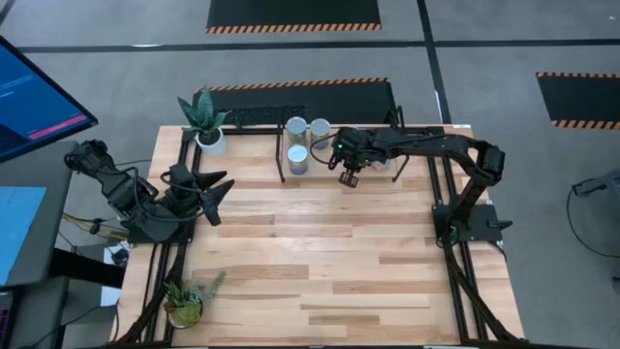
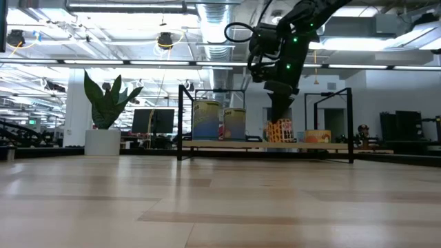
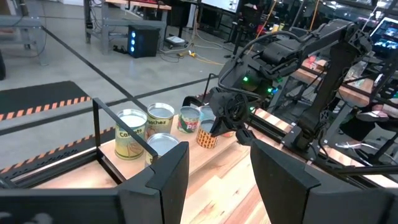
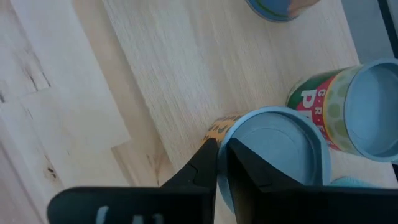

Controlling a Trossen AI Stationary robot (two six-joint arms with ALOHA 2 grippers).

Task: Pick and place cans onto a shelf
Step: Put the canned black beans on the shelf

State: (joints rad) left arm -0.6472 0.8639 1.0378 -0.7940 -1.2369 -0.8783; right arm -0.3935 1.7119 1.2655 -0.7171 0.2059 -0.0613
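The shelf (image 2: 227, 144) stands along the table's far edge. Three cans (image 1: 297, 158) stand on its left part, and they also show in the left wrist view (image 3: 130, 134). My right gripper (image 1: 349, 174) is over the shelf's middle, shut on an orange-labelled can (image 2: 279, 131) whose base is level with the shelf board. A green-and-red labelled can (image 4: 339, 102) stands right beside it. My left gripper (image 1: 218, 189) waits open and empty at the table's left side. My right gripper pinches the orange can's wall at its top rim (image 4: 219, 127), with one finger outside the wall and the other over the silver-blue top. The fingers come from above, pointing down. The can is upright, its base at the shelf board; whether it rests there I cannot tell.
A potted plant (image 1: 206, 121) stands at the table's far left corner and another (image 1: 184, 301) at the near left. A further can (image 2: 317, 136) sits on the shelf's right part. The black shelf frame's posts (image 2: 180, 120) rise at its ends.
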